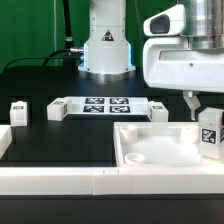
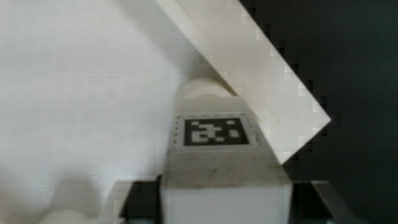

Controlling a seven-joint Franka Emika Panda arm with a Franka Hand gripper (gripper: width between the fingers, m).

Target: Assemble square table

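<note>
While hand (image 2: 217, 200) clamps leg (image 2: 217, 132), leg tip sits by tabletop (image 2: 258, 75) rim; black table (image 2: 347, 40) beyond.

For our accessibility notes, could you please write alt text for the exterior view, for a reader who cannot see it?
The gripper holds a white tagged leg upright at the exterior view's right, at the right end of the white square tabletop. Behind them, on the black table, lie the marker board and three loose legs.
</note>
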